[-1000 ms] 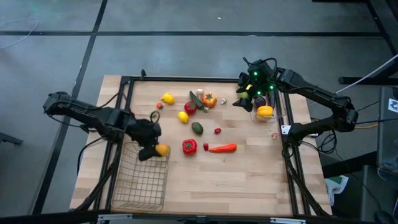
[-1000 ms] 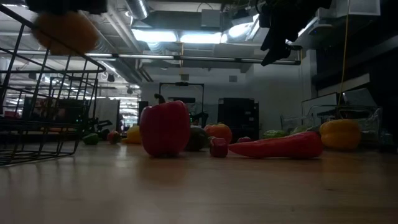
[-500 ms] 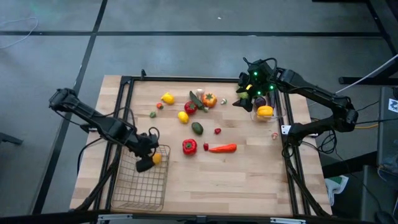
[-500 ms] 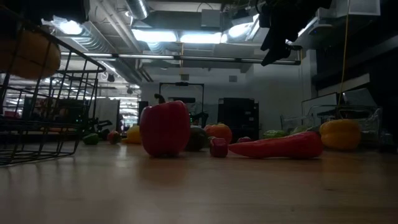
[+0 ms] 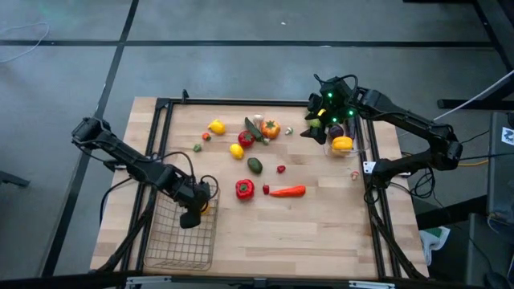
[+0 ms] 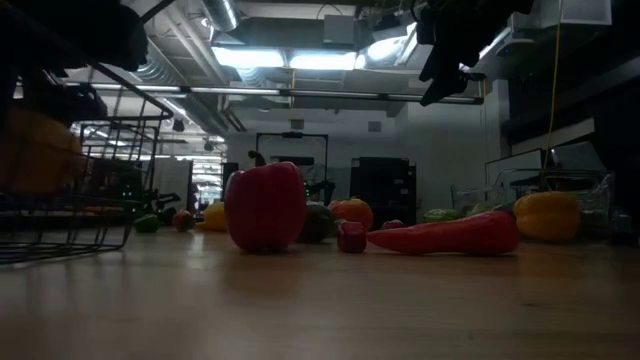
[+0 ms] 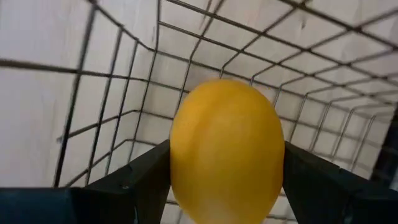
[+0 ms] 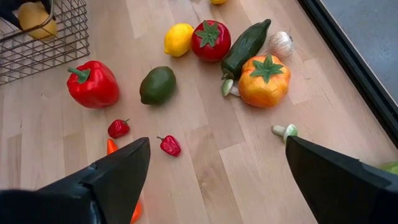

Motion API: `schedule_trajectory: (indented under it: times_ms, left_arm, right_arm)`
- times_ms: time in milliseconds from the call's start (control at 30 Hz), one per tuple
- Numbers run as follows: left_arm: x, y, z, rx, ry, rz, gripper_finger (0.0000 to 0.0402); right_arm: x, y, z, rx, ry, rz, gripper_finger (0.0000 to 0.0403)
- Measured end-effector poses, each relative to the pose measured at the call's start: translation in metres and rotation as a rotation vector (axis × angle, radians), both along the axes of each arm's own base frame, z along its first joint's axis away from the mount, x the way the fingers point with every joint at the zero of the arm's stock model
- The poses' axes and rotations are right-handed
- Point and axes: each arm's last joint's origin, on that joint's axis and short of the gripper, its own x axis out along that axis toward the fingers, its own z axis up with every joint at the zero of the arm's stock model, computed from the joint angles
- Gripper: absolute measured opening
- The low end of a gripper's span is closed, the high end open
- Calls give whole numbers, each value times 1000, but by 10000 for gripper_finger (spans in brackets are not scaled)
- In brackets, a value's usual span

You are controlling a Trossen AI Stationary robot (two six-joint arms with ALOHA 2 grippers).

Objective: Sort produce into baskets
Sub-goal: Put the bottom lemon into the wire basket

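Observation:
My left gripper [image 5: 195,212] is shut on a yellow-orange fruit [image 7: 225,149] inside the far end of the wire-mesh basket [image 5: 178,245] at the table's near left. The fruit also shows in the low view [image 6: 35,150]. My right gripper [image 5: 315,128] is open and empty, raised over the table's far right beside the clear bin [image 5: 354,152], which holds a yellow pepper [image 5: 342,144] and a purple eggplant [image 5: 336,131]. Loose produce lies mid-table: a red pepper [image 5: 244,189], a long red-orange pepper [image 5: 287,191], a green fruit [image 5: 254,165], a lemon [image 5: 236,150]. My left gripper pinches the yellow-orange fruit's two opposite sides [image 7: 180,155] between its two fingers [image 7: 143,177]. The fingers come from above, pointing down into the basket. The fruit sits below the basket's rim and, in the low view, above the basket's floor.
At the table's far middle lie a tomato [image 8: 211,40], a green cucumber [image 8: 245,40], an orange tomato-like piece [image 8: 265,81] and a garlic bulb [image 8: 280,43], and mid-table two tiny red pieces [image 8: 169,145]. A black frame rail [image 5: 371,201] runs along the table's right side.
My left gripper has moved toward the table's near edge and down, carrying the yellow-orange fruit from above the basket's far rim to inside the basket. It has stayed shut on the fruit. My right arm has kept still.

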Motion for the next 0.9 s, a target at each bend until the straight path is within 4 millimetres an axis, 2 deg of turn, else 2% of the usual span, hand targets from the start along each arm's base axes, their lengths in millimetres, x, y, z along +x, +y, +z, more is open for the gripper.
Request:
schedule_trajectory:
  times_ms: [900]
  left_arm:
    - [2,-2,-1,-14,-11,-33,263]
  right_arm:
    - [0,0,0,0,0,0,372]
